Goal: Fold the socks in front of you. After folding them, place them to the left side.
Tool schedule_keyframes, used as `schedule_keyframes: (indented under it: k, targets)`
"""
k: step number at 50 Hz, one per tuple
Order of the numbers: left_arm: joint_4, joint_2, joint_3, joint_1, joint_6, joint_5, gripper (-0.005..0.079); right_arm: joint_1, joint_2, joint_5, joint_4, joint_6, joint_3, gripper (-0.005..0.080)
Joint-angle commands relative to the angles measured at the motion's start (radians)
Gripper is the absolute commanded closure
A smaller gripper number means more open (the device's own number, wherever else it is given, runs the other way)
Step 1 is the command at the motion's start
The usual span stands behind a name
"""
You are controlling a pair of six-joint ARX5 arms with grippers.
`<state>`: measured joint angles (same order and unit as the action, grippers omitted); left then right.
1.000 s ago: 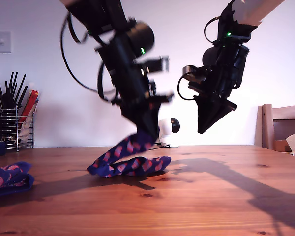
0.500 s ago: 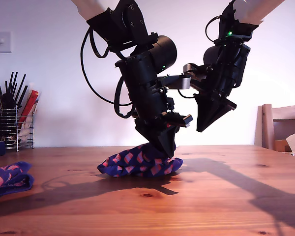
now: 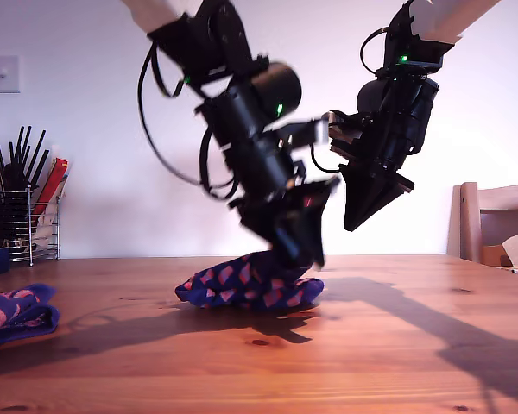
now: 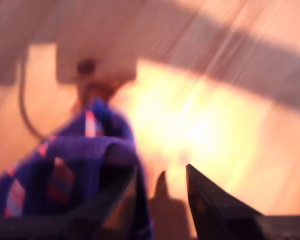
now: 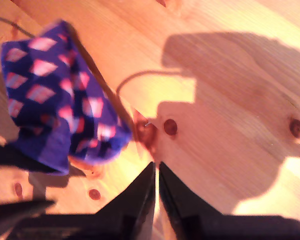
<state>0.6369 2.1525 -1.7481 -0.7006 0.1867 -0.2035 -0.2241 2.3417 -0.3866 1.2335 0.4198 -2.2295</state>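
The table [image 3: 397, 345] is the largest thing here, warm knotty pine with long grain lines and dark knots, crossed by the broad shadows of both arms. Above it, the arm nearer the exterior view's left reaches down to the middle of the table, blurred by motion; the other hangs well above, toward the exterior view's right.

The sock [image 3: 249, 286] lies bunched on the table near the middle, a soft knit in dark navy-purple with pink-red blocks, doubled over into a low, rounded heap. It looks folded on itself, which would explain why an arm is right over it.

My first end effector [image 4: 162, 187] is at that heap: the first wrist view, though blurred, shows its dark pointed fingers parted with bare table between them and sock fabric lying against one finger. I judge it spread apart and gripping nothing. My second end effector [image 5: 156, 172] is raised, its two black tapered fingers pressed nearly together with only a sliver of light between, empty, probably parked clear of the work.

A second patterned sock [image 3: 15, 312] lies at the exterior view's left edge. Behind it stands a wire rack [image 3: 22, 226] of dark utensils.
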Motion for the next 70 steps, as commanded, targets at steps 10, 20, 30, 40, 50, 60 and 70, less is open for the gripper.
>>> schedule_keyframes:
  k: [10,20,30,40,50,60,70]
  targets:
    - [0.057,0.006,-0.102,-0.002,-0.031,-0.098,0.0472,-0.005,-0.024,-0.005,-0.005,0.003,0.009,0.0763]
    - [0.062,0.006,-0.108,0.014,-0.029,-0.073,0.0712,-0.006,-0.024,-0.006,-0.004,-0.001,0.009,0.0763]
    - [0.06,0.006,-0.109,0.056,-0.029,-0.066,0.0762,-0.022,-0.024,-0.01,-0.004,-0.002,0.009,0.0763]
    - [0.082,0.006,-0.109,0.091,-0.011,-0.003,0.0762,-0.061,-0.024,-0.053,0.005,-0.002,0.009,0.0763]
    - [0.108,0.01,-0.093,0.132,-0.002,0.003,0.0762,-0.114,-0.024,-0.078,0.005,-0.005,0.009,0.0763]
    - [0.126,0.015,-0.076,0.173,0.014,0.011,0.0762,-0.144,-0.024,-0.087,0.006,-0.006,0.009,0.0763]
    - [0.135,0.015,-0.075,0.222,0.016,0.018,0.0762,-0.149,-0.008,-0.088,0.014,-0.024,0.013,0.0763]
